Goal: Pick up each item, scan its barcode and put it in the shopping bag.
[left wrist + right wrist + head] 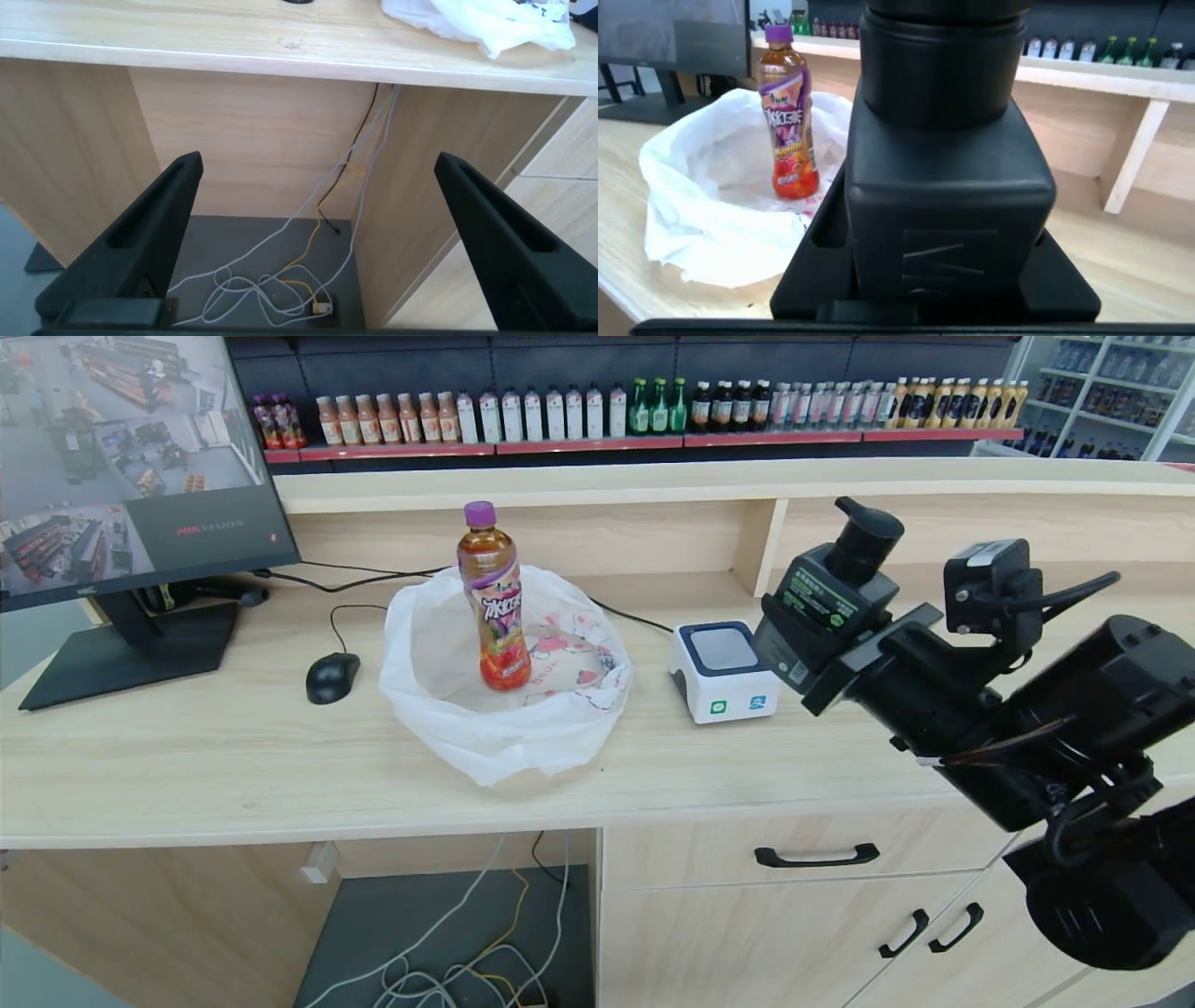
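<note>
One black flat-sided bottle, stiff, smooth, probably slippery and fairly heavy if full, is clamped by its body, the safest hold I judge, in my right gripper above the surface near the barcode scanner; my left gripper hangs open, empty.

The desk is pale wood-grain board, smooth and matt. The shopping bag is thin white plastic film, crinkled, faintly translucent. The tea bottle is clear glossy plastic with a shiny sleeve. The black pump bottle looks matt plastic; the barcode scanner is smooth white plastic with a glossy window
</note>
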